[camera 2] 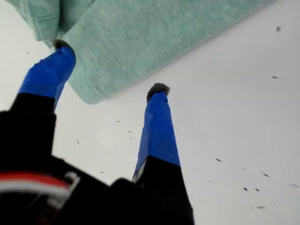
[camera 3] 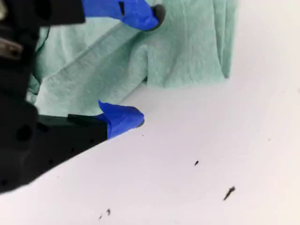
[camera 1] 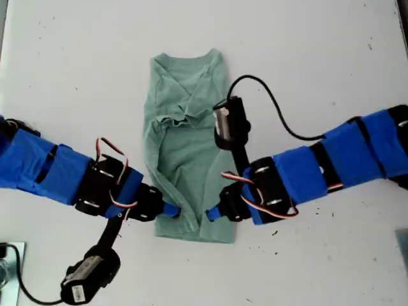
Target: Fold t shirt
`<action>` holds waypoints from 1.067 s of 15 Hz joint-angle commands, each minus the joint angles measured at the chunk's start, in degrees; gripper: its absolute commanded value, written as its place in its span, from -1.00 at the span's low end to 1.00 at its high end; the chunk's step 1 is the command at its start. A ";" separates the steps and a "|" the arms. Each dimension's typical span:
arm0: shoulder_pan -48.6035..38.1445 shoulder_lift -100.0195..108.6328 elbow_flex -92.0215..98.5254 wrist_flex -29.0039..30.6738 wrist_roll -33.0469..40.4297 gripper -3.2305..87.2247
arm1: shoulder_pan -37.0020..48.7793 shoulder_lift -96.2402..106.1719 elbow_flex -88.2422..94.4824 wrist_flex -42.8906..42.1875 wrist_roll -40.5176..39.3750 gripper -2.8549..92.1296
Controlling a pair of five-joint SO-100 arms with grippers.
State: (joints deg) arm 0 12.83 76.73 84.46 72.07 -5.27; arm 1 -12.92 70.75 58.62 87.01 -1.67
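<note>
The sage-green t shirt (camera 1: pixel 191 146) lies folded into a narrow upright strip on the white table, neckline at the far end. My first gripper (camera 1: pixel 220 213) comes in from the exterior view's right and is open at the shirt's near right corner. In the first wrist view the gripper (camera 2: pixel 108 65) has one fingertip (camera 2: pixel 61 44) on the t shirt (camera 2: pixel 140 33) and the other over bare table. My second gripper (camera 1: pixel 167 209) comes in from the exterior view's left, also open. In the second wrist view the gripper (camera 3: pixel 145 66) straddles the near hem of the t shirt (camera 3: pixel 187 47).
The white table (camera 1: pixel 331 51) surrounds the shirt and carries small dark specks. One wrist camera (camera 1: pixel 229 121) hangs over the shirt's right edge with its black cable; the other (camera 1: pixel 89 277) sits near the front. A grey object (camera 1: pixel 7 268) shows at the exterior view's lower left.
</note>
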 commanded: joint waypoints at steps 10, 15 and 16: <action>5.01 -22.06 -26.54 1.41 6.77 -0.93 | -4.57 -5.98 -5.36 -6.15 -2.90 -0.95; 10.72 -6.59 -26.54 -5.19 15.82 -0.93 | -6.06 17.67 4.13 -12.30 -10.72 -0.95; 10.81 -5.36 -26.54 -5.45 16.17 -0.93 | -5.36 17.84 3.96 -12.39 -13.01 -0.95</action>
State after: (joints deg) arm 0 22.06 65.39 59.06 67.76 10.02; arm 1 -18.72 82.53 62.67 75.85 -12.22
